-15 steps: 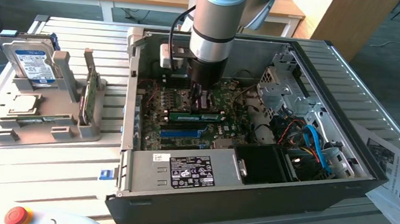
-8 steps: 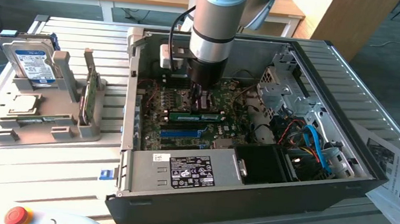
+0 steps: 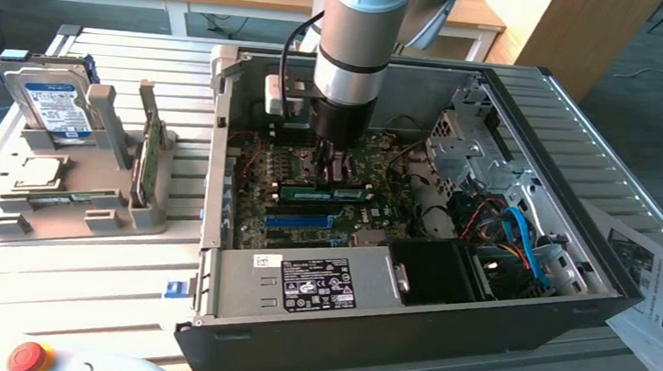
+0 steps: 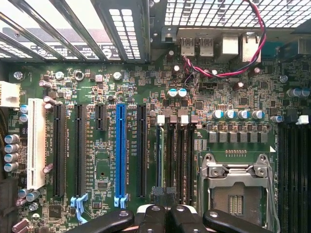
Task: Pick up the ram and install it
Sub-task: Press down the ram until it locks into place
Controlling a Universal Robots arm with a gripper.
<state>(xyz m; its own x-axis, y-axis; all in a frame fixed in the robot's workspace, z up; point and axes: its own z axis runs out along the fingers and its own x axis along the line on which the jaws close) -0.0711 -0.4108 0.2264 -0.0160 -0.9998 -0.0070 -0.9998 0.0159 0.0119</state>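
The ram, a thin green stick, stands on edge in a black slot on the motherboard inside the open computer case. My gripper points straight down at the ram's middle, fingers shut together. I cannot tell whether the fingertips touch its top edge. In the wrist view the shut gripper hangs over the memory slots, and the ram shows edge-on as a thin strip in the slot beside the long black one.
A grey holder at the exterior view's left carries a silver hard drive and an upright green card. Power supply, drive cage, cables and the case walls ring the board. A red button sits in front.
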